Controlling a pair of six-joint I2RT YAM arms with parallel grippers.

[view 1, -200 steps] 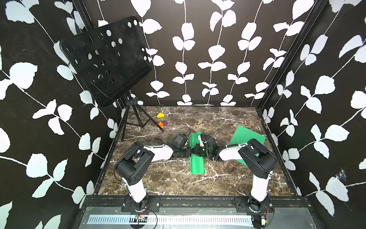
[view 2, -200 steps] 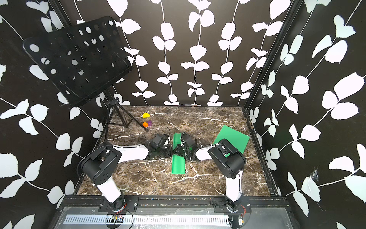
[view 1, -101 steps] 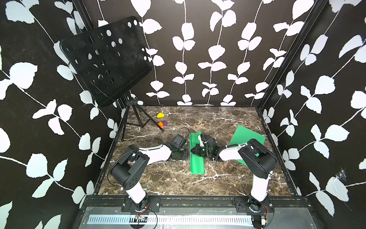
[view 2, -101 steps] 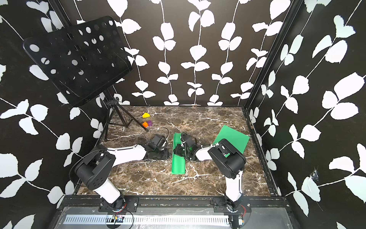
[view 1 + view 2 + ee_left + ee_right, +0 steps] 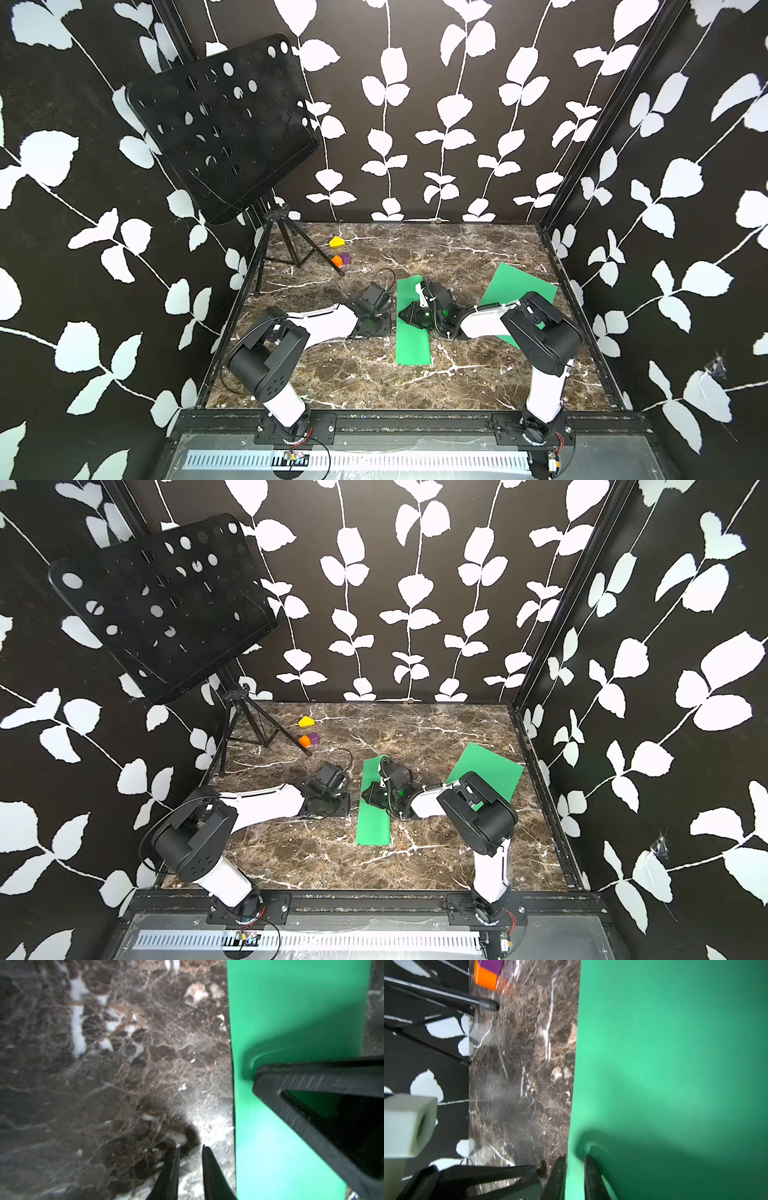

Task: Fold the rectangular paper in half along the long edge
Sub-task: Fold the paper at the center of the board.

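The green paper (image 5: 413, 345) lies on the marble table as a long narrow strip, seen in both top views (image 5: 374, 825). My left gripper (image 5: 386, 326) sits low on the bare marble just left of the strip. In the left wrist view my left gripper (image 5: 190, 1148) is slightly open with nothing between its tips, and the paper (image 5: 291, 1012) runs beside it. My right gripper (image 5: 405, 313) rests on the strip's left edge. In the right wrist view my right gripper (image 5: 575, 1157) is slightly open, with one tip denting the paper (image 5: 675, 1043). Its finger (image 5: 311, 1076) shows in the left wrist view.
A second green sheet (image 5: 519, 291) lies flat at the right, partly under the right arm. A black music stand (image 5: 224, 124) on a tripod stands at the back left. Yellow (image 5: 336, 242), orange (image 5: 337, 261) and purple (image 5: 346, 258) blocks lie near its legs.
My left gripper has drawn back off the strip to the left and a little toward the front. The right gripper stays on the strip with its jaws slightly parted.
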